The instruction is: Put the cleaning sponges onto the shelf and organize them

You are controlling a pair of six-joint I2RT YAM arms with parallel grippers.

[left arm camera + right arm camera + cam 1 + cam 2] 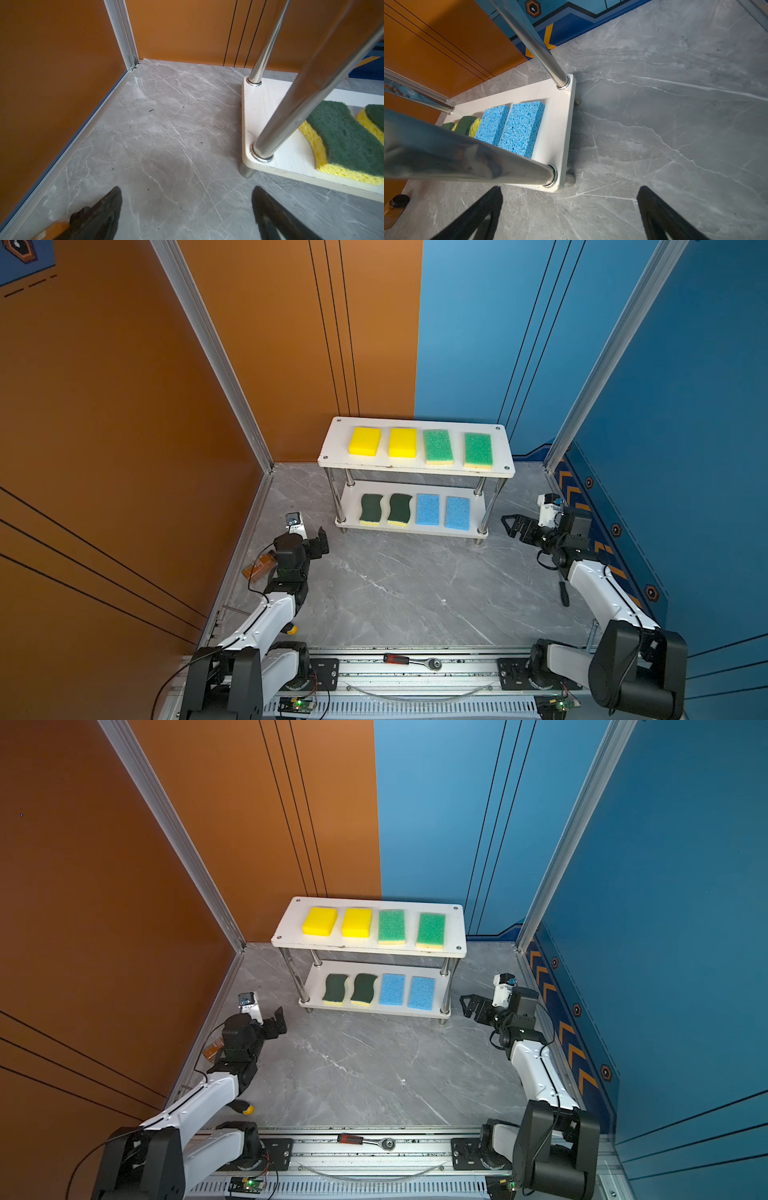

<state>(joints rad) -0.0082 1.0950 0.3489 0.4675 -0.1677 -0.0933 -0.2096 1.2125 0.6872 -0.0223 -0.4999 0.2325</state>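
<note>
The white two-tier shelf (415, 470) (365, 950) stands at the back of the floor. Its top board carries two yellow sponges (365, 441) and two light-green sponges (438, 447). On the lower board lie two dark-green wavy sponges (370, 509) (342, 137) and two blue sponges (457, 513) (521, 126). My left gripper (322, 541) (187, 189) hovers open and empty beside the shelf's left end. At the right end my right gripper (509, 526) (570, 189) is open too, holding nothing.
A small brown bottle (259, 566) lies by the left wall behind my left arm. A ratchet wrench (409, 660) rests on the front rail. A yellow-tipped screwdriver (291, 629) lies under the left arm, and a black tool (563, 593) by the right wall.
</note>
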